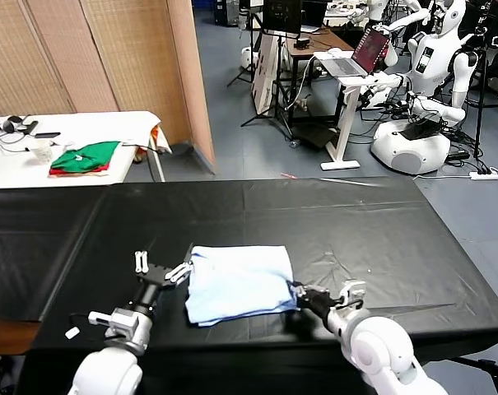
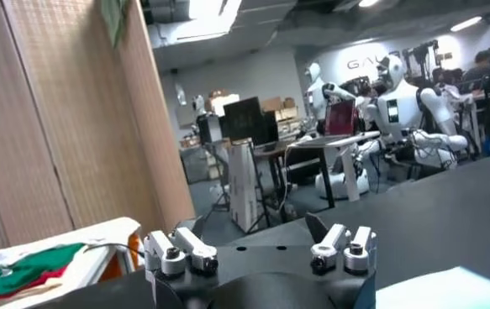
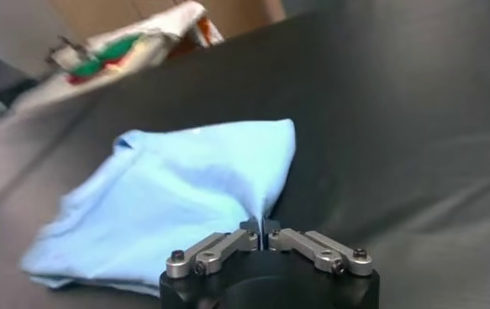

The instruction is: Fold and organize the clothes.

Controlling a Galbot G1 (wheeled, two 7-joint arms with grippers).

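My right hand (image 1: 300,293) is pressed together, pinching the near right corner of the folded light-blue T-shirt (image 1: 239,283), which lies flat on the black desk (image 1: 356,230). My left hand (image 1: 161,267) hovers spread wide, just beside the shirt's left edge, holding nothing.

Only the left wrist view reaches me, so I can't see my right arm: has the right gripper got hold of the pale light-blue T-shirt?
Observer: Yes, the right gripper is shut on the pale light-blue T-shirt, pinching its corner.
Operator: Where's the shirt?
Observer: Partly folded on the black-covered table, between both arms.
Operator: And my left gripper?
Observer: The left gripper is open beside the shirt's left edge.
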